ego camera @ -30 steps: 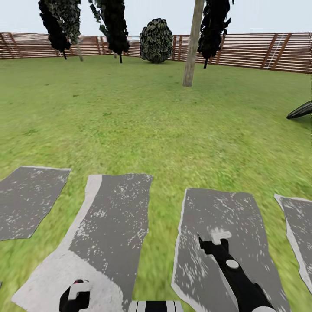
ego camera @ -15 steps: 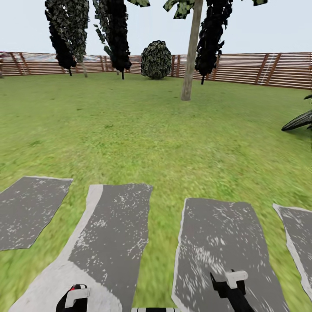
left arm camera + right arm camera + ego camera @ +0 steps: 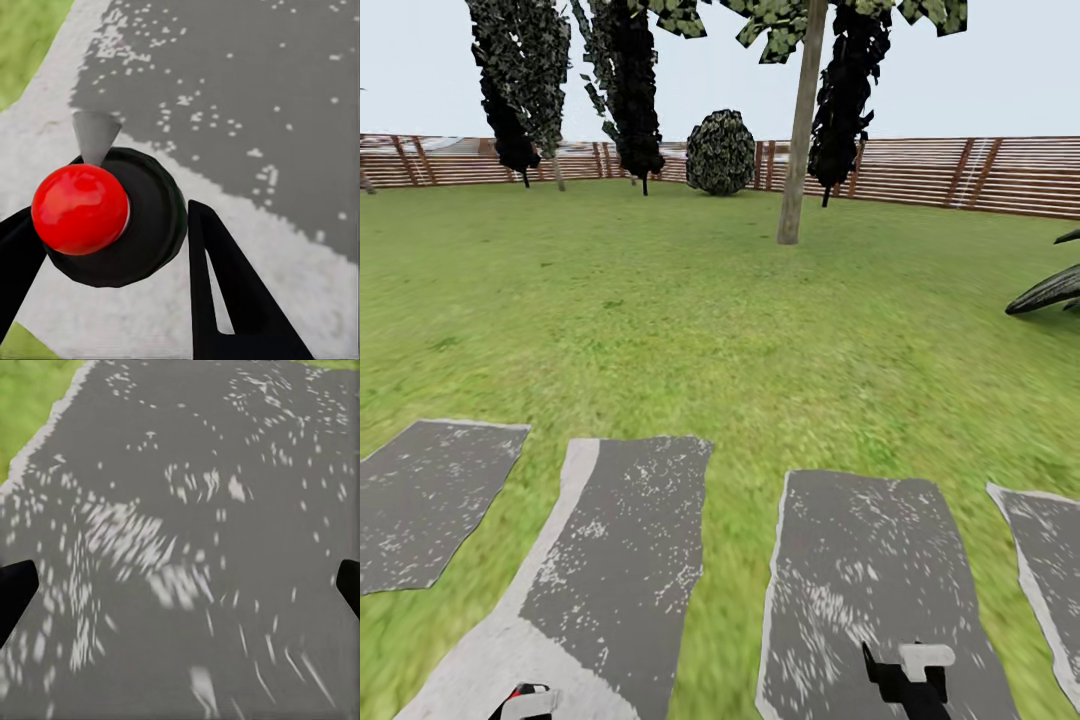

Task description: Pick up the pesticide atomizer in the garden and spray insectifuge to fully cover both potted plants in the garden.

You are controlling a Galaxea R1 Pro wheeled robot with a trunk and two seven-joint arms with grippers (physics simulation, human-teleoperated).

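In the left wrist view, my left gripper (image 3: 112, 217) is shut on the pesticide atomizer (image 3: 146, 225). Its black spray head and red tip (image 3: 79, 208) sit between the two dark fingers, above grey paving. The head view shows that gripper (image 3: 525, 703) at the lower edge, with a speck of the atomizer's red (image 3: 526, 690) on it. Lower right in the head view is my right gripper (image 3: 912, 672). The right wrist view shows this gripper (image 3: 180, 585) open, fingers wide apart with nothing between them. The two potted plants are out of view.
Several grey paving slabs (image 3: 620, 560) lie across the lawn (image 3: 690, 320) just ahead. A bare tree trunk (image 3: 798, 130) stands mid-lawn, with a round bush (image 3: 720, 152) and dark trees (image 3: 625, 90) before the slatted wooden fence (image 3: 960, 175). Dark spiky leaves (image 3: 1050, 288) poke in at the right.
The camera has tilted up, showing more sky and treetops. My right gripper has drawn back toward the body and sits lower in the picture. The left gripper still holds the atomizer.
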